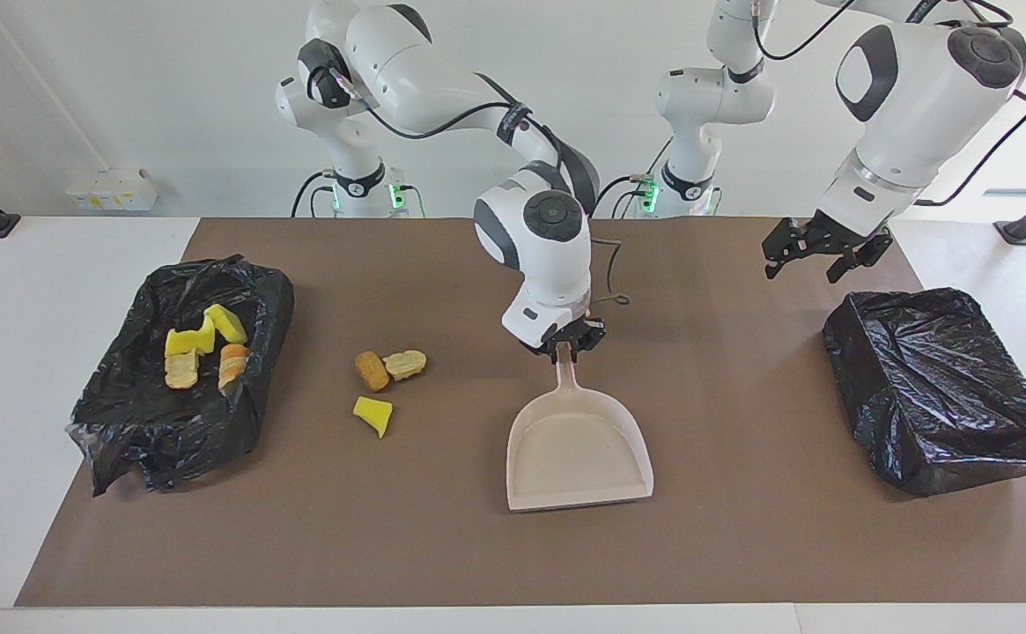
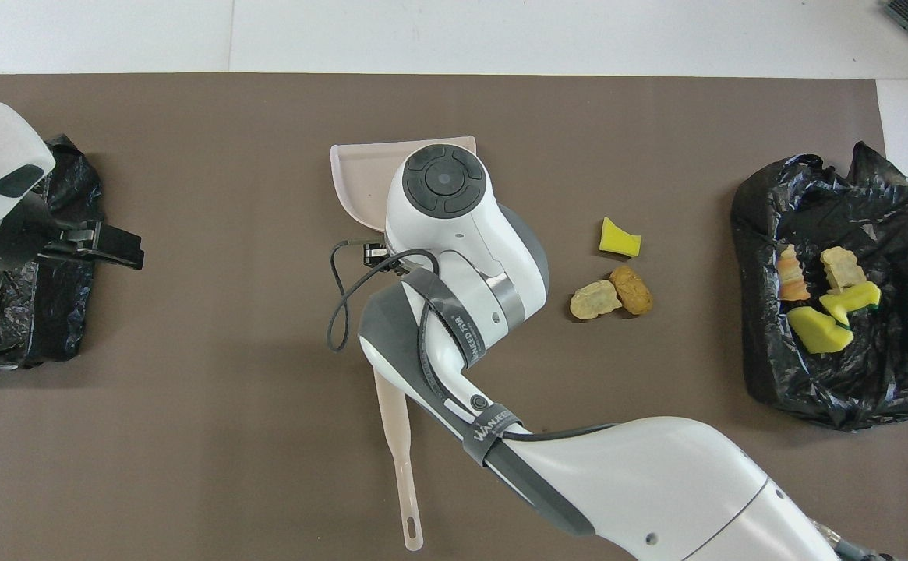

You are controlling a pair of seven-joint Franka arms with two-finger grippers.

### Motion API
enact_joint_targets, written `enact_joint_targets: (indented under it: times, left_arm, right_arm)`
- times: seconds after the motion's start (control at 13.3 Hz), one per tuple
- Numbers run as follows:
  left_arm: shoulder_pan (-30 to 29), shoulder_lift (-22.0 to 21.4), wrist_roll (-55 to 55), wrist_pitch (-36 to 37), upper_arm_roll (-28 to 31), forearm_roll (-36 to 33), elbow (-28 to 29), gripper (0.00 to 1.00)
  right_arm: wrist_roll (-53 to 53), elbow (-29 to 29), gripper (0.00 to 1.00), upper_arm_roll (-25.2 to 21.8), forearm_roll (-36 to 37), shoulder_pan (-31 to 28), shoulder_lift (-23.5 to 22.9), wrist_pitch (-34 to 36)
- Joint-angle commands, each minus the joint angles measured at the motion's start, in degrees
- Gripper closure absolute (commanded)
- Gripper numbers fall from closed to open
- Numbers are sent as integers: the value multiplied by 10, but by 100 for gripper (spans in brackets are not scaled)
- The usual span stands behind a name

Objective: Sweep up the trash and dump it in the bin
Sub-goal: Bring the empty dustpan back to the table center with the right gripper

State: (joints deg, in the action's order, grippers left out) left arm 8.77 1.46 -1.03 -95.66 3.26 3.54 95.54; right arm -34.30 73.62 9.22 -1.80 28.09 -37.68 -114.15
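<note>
Dustpan [image 1: 576, 449] is held just above the table, right pincer [image 1: 568, 345] clamped on its handle, mouth aimed away from the robots, likely ready for sweeping. Three trash pieces [image 1: 384, 380] lie loose beside that pincer, four in the bin [image 1: 180, 379] past them. Left pincer [image 1: 816, 249] waits wide above the second bin [image 1: 940, 387].

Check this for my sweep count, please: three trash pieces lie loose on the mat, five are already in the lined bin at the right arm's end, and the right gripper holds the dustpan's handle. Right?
Not quite: the bin at the right arm's end holds four pieces, not five, as the overhead view shows. Three trash pieces do lie loose on the mat, and the right gripper does hold the handle of the dustpan.
</note>
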Motion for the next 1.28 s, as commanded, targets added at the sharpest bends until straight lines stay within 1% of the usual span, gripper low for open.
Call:
enact_joint_targets:
  times: [0.0, 0.15, 0.23, 0.3, 0.45, 0.68, 0.83, 0.9, 1.05, 1.13, 1.2]
  left_arm:
    - [-6, 3, -6, 9, -4, -8, -8, 0]
    - [-6, 3, -6, 9, -4, -8, -8, 0]
    - [-6, 3, -6, 9, -4, -8, -8, 0]
    - [-6, 3, -6, 9, -4, -8, -8, 0]
    - [-6, 2, -6, 9, -4, -8, -8, 0]
    - [-6, 2, -6, 9, -4, -8, -8, 0]
    - [-6, 3, -6, 9, -4, -8, -8, 0]
    - [-6, 3, -6, 9, -4, -8, -8, 0]
    - [-6, 2, -6, 8, -4, -8, -8, 0]
    - [-6, 2, -6, 9, -4, -8, -8, 0]
    - [-6, 3, -6, 9, -4, -8, -8, 0]
  right_arm:
    - [-20, 10, 100, 3, -3, 1, -12, -23]
    - [-19, 11, 99, 4, 4, -3, -10, -26]
    - [-11, 10, 39, 3, 6, -4, -10, -20]
    - [4, 10, 0, 4, 31, -2, -6, -13]
    - [8, 10, 0, 6, 37, -9, 14, 2]
    - [10, 42, 0, 6, 29, -26, 60, 12]
    - [19, 64, 0, 7, 28, -25, 101, 45]
    - [20, 85, 0, 7, 17, -24, 127, 65]
    - [20, 147, 0, 7, -27, -18, 185, 89]
    - [13, 184, 0, 11, -37, -8, 211, 94]
    - [7, 226, 0, 11, -50, 16, 238, 89]
